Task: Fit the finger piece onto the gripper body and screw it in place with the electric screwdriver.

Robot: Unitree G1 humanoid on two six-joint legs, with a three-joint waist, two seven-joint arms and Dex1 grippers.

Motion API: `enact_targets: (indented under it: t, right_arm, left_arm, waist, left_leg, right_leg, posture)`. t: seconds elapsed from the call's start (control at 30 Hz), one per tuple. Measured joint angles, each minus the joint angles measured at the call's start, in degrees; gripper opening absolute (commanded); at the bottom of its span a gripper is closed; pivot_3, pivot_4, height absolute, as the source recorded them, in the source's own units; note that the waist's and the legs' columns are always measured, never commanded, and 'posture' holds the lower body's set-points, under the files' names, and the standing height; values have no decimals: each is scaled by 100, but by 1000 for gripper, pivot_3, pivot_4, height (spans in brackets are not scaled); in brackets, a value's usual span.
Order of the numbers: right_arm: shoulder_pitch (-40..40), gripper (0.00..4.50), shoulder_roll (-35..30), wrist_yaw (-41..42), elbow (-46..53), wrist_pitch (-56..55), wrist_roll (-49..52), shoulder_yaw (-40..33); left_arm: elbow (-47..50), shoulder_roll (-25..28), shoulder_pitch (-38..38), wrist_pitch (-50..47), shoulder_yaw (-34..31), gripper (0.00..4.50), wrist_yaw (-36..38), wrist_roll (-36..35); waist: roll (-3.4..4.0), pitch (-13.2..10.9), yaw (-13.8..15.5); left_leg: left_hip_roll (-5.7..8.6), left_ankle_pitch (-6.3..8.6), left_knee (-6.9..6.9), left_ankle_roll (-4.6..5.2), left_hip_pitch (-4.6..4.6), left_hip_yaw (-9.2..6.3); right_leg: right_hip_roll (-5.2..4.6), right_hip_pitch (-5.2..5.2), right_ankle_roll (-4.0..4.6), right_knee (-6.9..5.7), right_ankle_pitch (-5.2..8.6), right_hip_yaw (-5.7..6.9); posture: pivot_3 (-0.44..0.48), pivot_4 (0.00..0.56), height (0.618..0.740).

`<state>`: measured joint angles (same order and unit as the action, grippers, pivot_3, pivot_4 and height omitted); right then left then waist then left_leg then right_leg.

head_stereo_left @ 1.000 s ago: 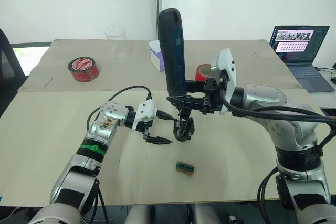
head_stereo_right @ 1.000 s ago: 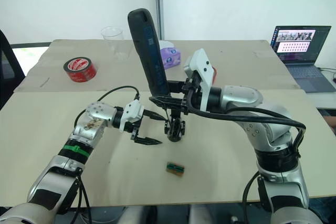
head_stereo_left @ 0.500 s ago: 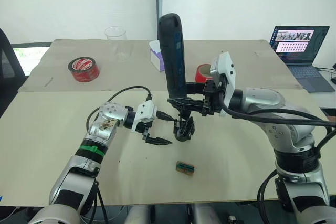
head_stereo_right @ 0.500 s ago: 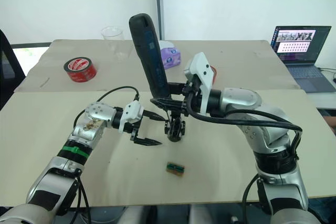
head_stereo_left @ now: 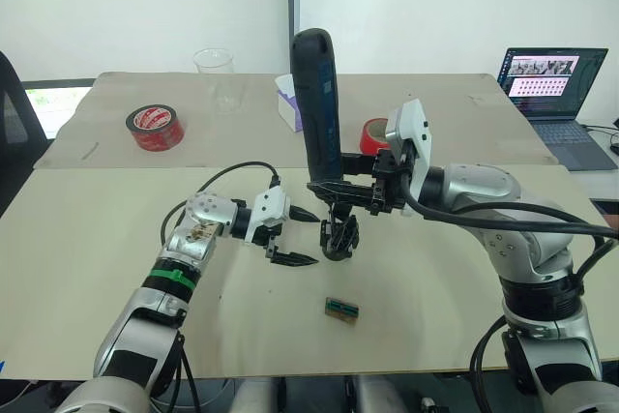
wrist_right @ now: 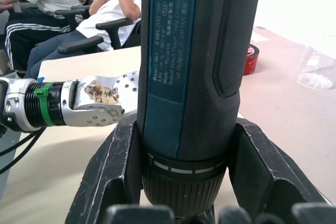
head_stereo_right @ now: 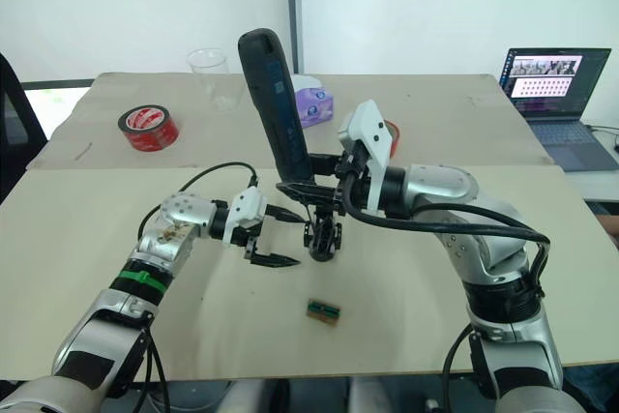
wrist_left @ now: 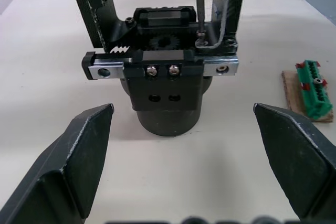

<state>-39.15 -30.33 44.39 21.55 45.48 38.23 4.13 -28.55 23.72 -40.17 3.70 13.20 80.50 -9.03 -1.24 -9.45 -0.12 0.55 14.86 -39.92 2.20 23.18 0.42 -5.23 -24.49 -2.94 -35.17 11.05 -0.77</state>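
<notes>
Right now the right gripper [head_stereo_left: 340, 187] is clamped around the electric screwdriver [head_stereo_left: 319, 103], which stands nearly upright – its thin bit comes down onto the top of the gripper body [wrist_left: 167, 90] directly below the fingers. The left gripper [head_stereo_left: 293, 237] hovers just beside that body, facing it, its jaws spread wide apart and holding nothing – the body sits between and a little beyond the fingertips. A small green-brown terminal block [head_stereo_left: 341, 309] lies on the table [head_stereo_left: 77, 268] near the left gripper.
</notes>
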Motion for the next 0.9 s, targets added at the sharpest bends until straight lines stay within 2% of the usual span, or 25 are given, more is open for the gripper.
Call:
enact_targets:
  t: [0.23,0.47,0.63,0.9]
  right_arm:
    - [113,1888,43,11,47,-181,-100,0]
    - [368,1888,41,176,185,-613,-257,17]
    - [645,1888,20,488,276,-1237,-461,78]
    - [786,1888,2,1006,-48,-1837,-586,96]
  left_arm:
    - [-128,-210,0,53,100,4500,-133,122]
    - [-653,-661,-12,216,164,4500,-621,331]
    - [-1101,-830,-123,446,136,2310,-703,339]
    - [-1525,-903,-245,850,130,2275,-642,369]
  waist:
    - [0,0,0]
    - [-1,0,12]
    - [-1,0,11]
    - [-4,6,19]
  left_leg:
    - [0,0,0,0,-3,0]
    - [3,0,0,0,-4,-2]
    - [4,0,0,0,-10,-2]
    - [5,0,0,0,-32,-2]
  right_leg:
    - [1,3,0,-1,0,0]
    - [1,7,-1,2,0,1]
    - [1,11,-1,1,0,1]
    - [-1,33,-1,3,0,1]
  posture:
    - [0,150,740]
    - [0,150,740]
    - [0,150,740]
    - [0,150,740]
